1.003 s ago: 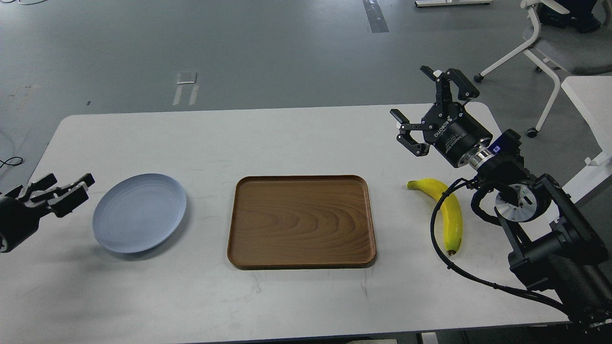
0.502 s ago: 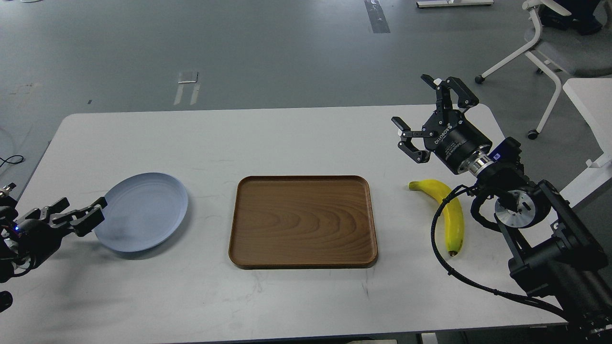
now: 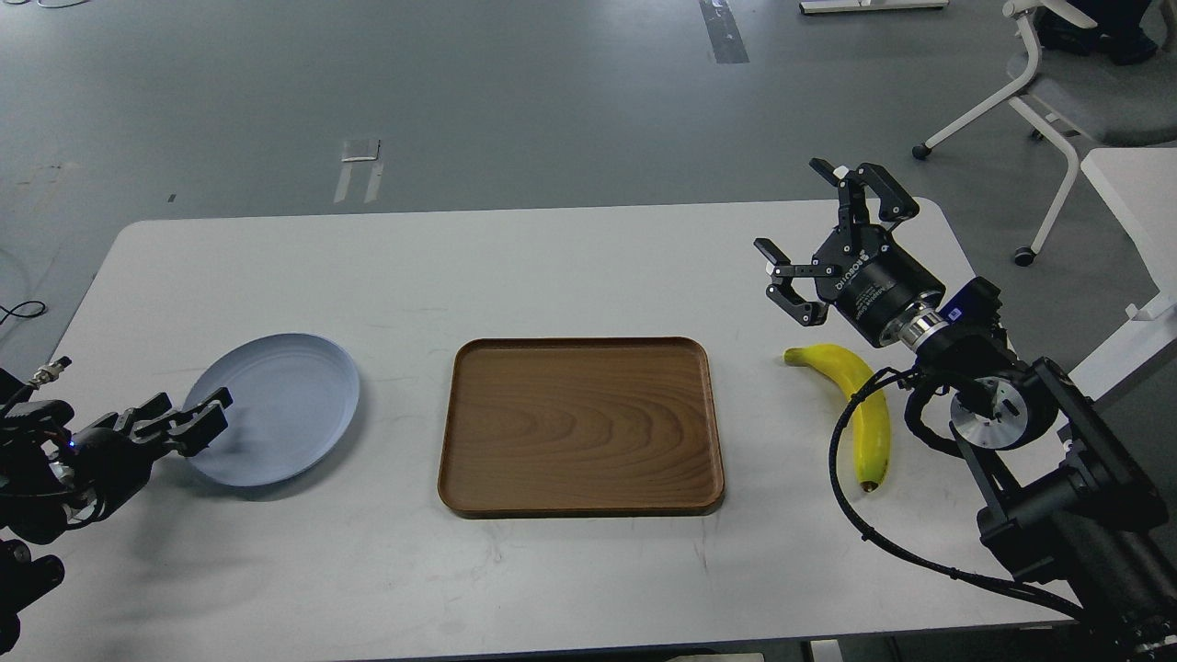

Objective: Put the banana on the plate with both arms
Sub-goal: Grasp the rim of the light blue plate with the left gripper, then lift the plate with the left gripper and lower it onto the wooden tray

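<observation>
The yellow banana [image 3: 860, 409] lies on the white table at the right, dark tip toward me. My right gripper [image 3: 814, 230] hovers just beyond its far end, jaws wide open and empty. The pale blue-grey plate [image 3: 285, 414] lies on the table at the left. My left gripper [image 3: 188, 421] is low at the plate's left rim. Its fingers are a little apart and overlap the rim. I cannot tell whether they touch it.
A rectangular brown wooden tray [image 3: 581, 425] lies in the middle of the table [image 3: 570, 267], between plate and banana. A black cable [image 3: 841, 478] of the right arm loops in front of the banana. A white chair [image 3: 1057, 83] stands beyond the table's far right corner.
My left gripper has moved down and to the right, from beside the plate to its left rim. My right gripper has barely shifted. Banana, plate and tray have stayed in place.
</observation>
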You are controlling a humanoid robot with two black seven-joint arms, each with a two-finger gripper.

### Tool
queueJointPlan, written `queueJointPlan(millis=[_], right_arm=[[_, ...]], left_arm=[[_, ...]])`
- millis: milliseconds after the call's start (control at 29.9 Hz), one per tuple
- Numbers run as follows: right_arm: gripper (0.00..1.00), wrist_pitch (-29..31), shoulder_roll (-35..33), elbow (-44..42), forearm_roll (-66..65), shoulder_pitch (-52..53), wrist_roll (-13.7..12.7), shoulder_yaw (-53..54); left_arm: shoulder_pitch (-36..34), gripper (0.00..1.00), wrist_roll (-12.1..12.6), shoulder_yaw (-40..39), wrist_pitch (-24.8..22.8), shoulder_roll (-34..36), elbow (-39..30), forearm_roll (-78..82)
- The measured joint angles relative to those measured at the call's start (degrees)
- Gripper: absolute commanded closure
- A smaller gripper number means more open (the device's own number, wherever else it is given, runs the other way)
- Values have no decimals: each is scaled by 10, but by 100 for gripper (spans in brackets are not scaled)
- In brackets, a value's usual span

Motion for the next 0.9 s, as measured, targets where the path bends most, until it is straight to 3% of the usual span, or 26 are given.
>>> queueJointPlan(millis=[67,100,201,903], right_arm=[[0,0,0,0,0,0,0,0],[0,0,0,0,0,0,0,0],[0,0,0,0,0,-1,0,0],[0,-2,0,0,0,-7,2,1]], left_arm=[[0,71,0,0,-2,-4,9,0],[0,83,0,0,-4,-5,11,0],[-1,100,0,0,-12,-6,14,-1],[-14,100,0,-3,-3,12,-13,0]])
